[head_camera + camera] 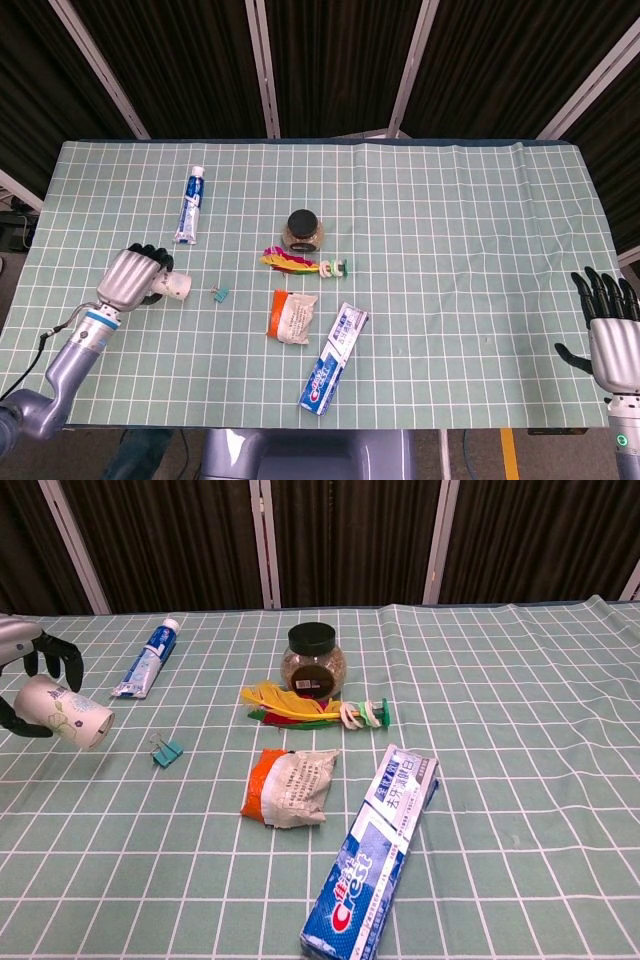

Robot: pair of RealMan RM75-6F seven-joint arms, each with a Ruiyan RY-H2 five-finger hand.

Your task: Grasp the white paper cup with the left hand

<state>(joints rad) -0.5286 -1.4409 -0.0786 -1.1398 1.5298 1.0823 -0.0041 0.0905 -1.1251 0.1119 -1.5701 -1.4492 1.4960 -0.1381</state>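
Note:
My left hand point(132, 277) grips the white paper cup point(171, 288) at the table's left side. The cup point(67, 712) is tipped on its side and lifted off the cloth, its base pointing right, with black fingers point(52, 656) curled over its upper end. The left hand point(28, 665) shows only at the chest view's left edge. My right hand point(610, 330) hangs off the table's right front corner with fingers spread and nothing in it; the chest view does not show it.
A small teal binder clip point(220, 293) lies just right of the cup. Behind them is a toothpaste tube point(192, 205); further right are a dark-lidded jar point(303, 229), a colourful toy point(305, 263), an orange-and-white packet point(290, 315) and a Crest box point(334, 357).

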